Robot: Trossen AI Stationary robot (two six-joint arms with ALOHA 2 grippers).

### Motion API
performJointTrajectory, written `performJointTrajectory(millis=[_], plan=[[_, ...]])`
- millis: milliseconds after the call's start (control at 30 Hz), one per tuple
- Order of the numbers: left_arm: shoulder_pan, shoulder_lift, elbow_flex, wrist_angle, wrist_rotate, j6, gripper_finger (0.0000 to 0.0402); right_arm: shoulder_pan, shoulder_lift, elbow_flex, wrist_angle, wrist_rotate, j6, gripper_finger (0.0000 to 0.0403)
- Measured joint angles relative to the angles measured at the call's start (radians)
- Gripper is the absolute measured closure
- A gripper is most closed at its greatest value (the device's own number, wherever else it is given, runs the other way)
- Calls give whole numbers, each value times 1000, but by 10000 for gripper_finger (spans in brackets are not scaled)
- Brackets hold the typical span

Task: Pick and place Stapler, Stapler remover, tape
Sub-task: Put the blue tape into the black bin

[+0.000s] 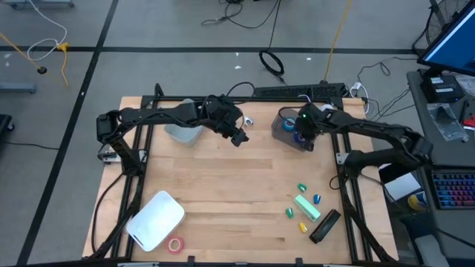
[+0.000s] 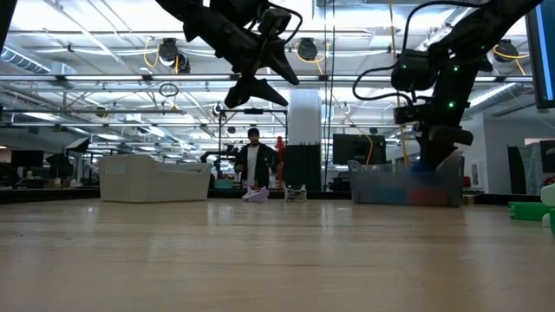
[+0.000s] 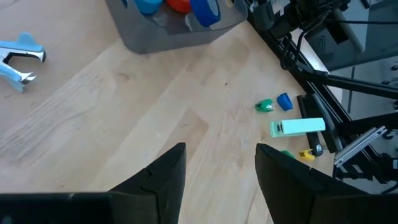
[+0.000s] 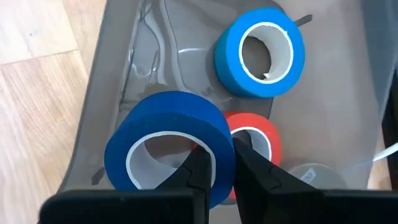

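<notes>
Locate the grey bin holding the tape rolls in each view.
High view: grey bin, far right, under the right gripper.
Low view: right.
Left wrist view: top.
Right wrist view: fills frame.
Shared landmark: light-blue tape roll.

Both arms are matte black, built of slim jointed tubular links with thicker housings at the joints and black cables looped alongside. The right arm's wrist housing carries small green indicator lights. The left gripper [image 3: 221, 180] has two broad, flat black fingers [image 3: 163, 180] with angled tips; the right gripper [image 4: 217, 171] has the same dark, blunt-edged fingers.
</notes>
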Motion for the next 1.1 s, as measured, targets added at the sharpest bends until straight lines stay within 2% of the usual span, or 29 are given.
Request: performJointTrajectory(millis=[167, 400, 1100], plan=[[0, 0, 0, 0, 0, 3, 208, 0, 19, 0, -2, 1, -2, 356], [0, 0, 0, 0, 0, 3, 208, 0, 19, 0, -34, 0, 12, 356], [0, 0, 0, 0, 0, 4, 208, 0, 10, 0, -62, 0, 20, 304]])
